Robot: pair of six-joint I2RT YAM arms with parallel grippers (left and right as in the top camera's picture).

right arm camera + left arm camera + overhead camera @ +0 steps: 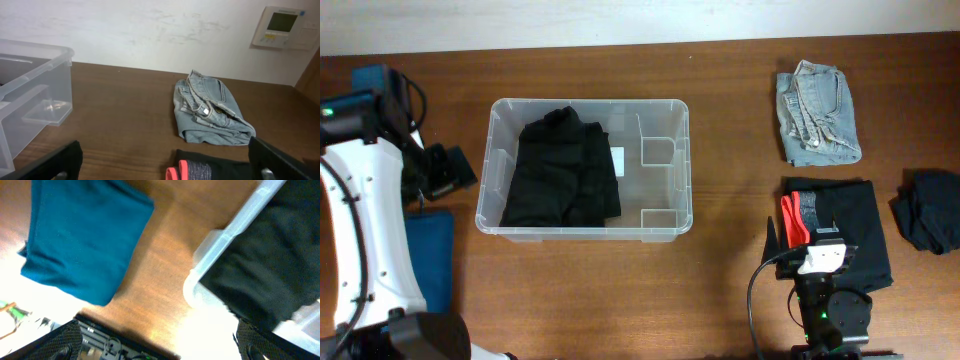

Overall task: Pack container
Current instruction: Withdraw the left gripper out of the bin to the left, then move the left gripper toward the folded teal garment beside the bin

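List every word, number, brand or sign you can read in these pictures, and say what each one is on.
No text can be read in any view.
White label on the floor of the clear bin: too small to read.
Wall panel with a small screen: print and display too blurred to read.

Count taken from the overhead view.
- container (pixel 582 232): 1, toward 9 o'clock of table centre.
- Dark garments: 3.
  - bunched black garment (pixel 563 168), inside the container.
  - folded black garment (pixel 860 230), with a red-and-grey band, at 4 o'clock.
  - crumpled dark garment (pixel 932 210), at 3 o'clock.
- denim jeans (pixel 817 115): 1 pair, folded, at 2 o'clock.
- teal cloth (pixel 430 250): 1, at 8 o'clock.

Cloth items total: 5.
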